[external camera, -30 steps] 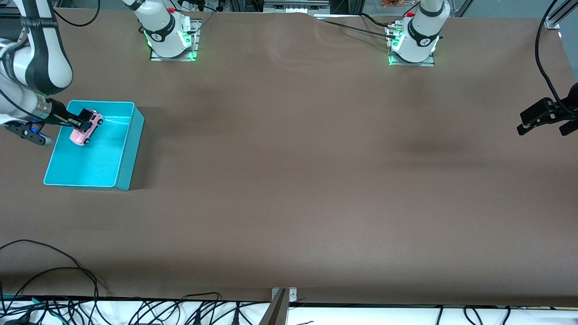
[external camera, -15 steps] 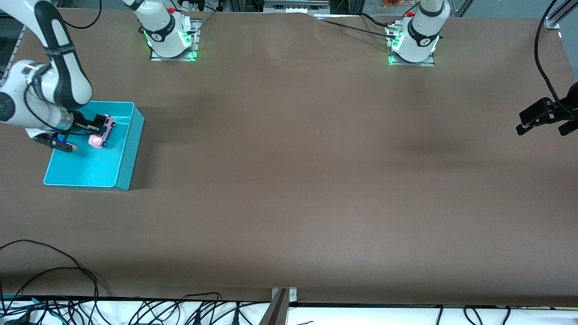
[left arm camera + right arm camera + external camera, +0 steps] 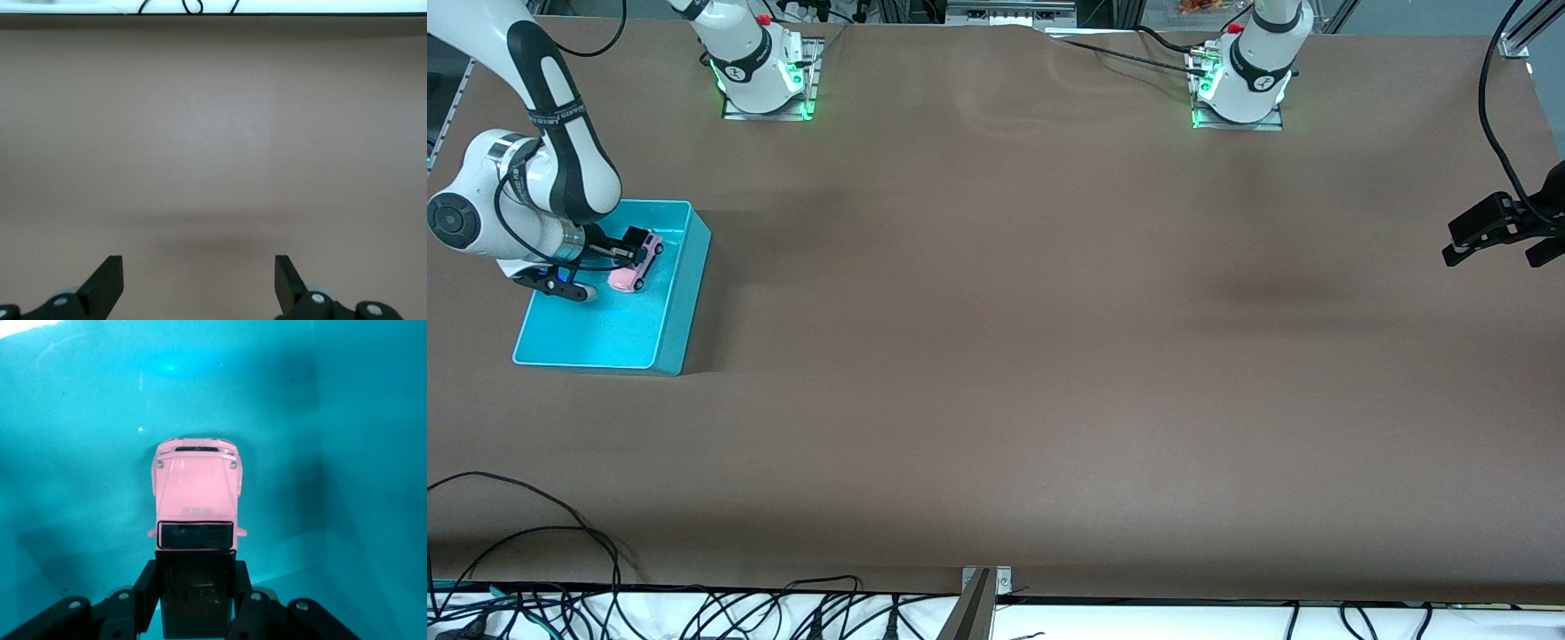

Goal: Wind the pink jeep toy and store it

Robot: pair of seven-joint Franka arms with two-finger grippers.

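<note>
The pink jeep toy (image 3: 633, 268) is small and light pink with a black roof and rear. My right gripper (image 3: 639, 249) is opening around its black rear, low inside the turquoise bin (image 3: 685, 293). In the right wrist view the jeep (image 3: 197, 490) points away from the fingers (image 3: 148, 583), with the bin floor (image 3: 80, 440) just under it. My left gripper (image 3: 1498, 238) waits open and empty over the table at the left arm's end; its fingertips (image 3: 107, 280) frame bare brown table.
The brown table (image 3: 1005, 356) stretches between the two arms. The bin stands at the right arm's end of the table. Cables (image 3: 560, 604) lie along the table edge nearest the front camera.
My right gripper has moved down into the bin with the jeep, toward the bin's wall on the left arm's side. The left arm has not moved.
</note>
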